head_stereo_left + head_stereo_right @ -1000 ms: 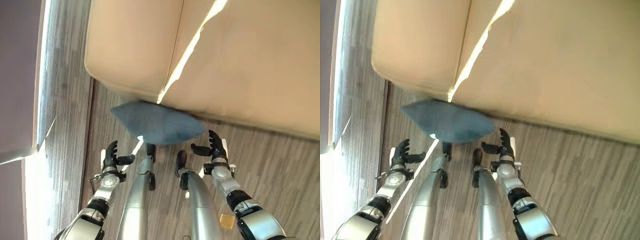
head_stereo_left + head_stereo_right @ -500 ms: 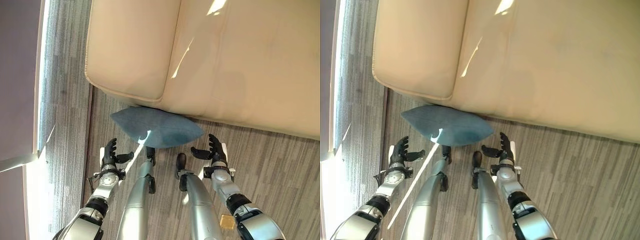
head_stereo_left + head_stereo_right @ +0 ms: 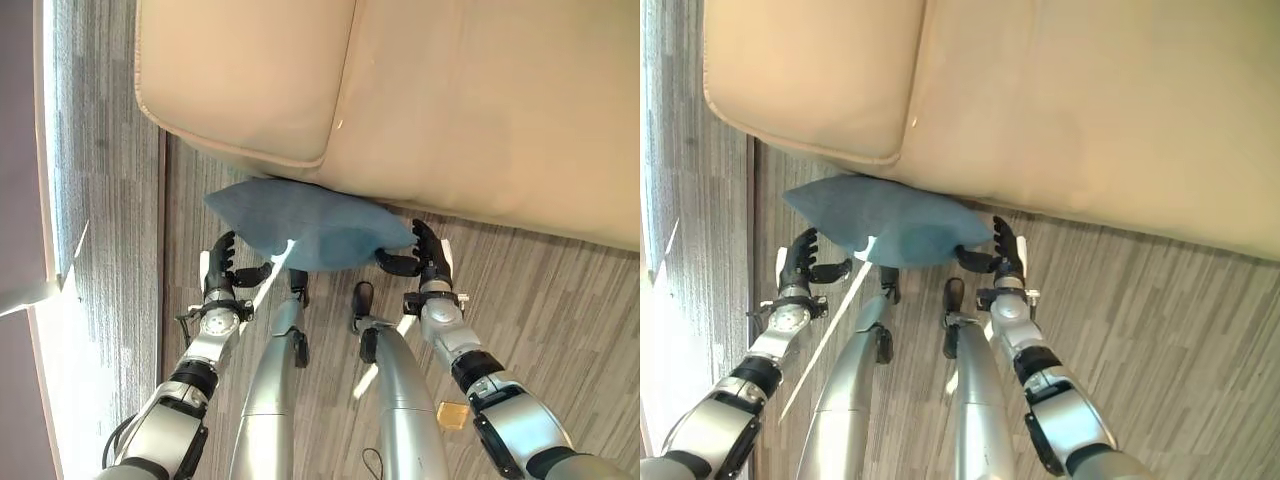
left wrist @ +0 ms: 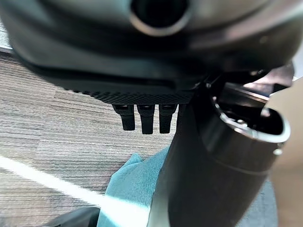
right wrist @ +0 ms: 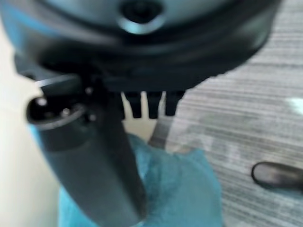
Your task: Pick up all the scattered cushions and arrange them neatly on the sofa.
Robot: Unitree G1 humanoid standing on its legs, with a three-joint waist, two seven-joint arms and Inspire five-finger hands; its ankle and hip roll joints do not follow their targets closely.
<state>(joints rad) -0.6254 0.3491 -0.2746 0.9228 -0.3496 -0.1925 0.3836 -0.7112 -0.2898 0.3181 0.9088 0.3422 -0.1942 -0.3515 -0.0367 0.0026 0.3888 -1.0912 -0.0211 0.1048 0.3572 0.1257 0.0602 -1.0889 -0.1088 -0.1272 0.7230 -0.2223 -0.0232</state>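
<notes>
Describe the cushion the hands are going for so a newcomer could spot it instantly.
Start at the big beige sofa; follow its front edge down to the wood-look floor. The cushion lies there against the sofa base, between the left hand and right hand. It is the one blue-teal thing among beige and grey.

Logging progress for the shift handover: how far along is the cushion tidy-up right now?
Done: nothing; the beige sofa seat carries no cushion. In hand: the blue cushion lies on the floor against the sofa's front, with the open left hand and right hand at its two ends, not gripping. Left: grasp, lift, place it.
</notes>
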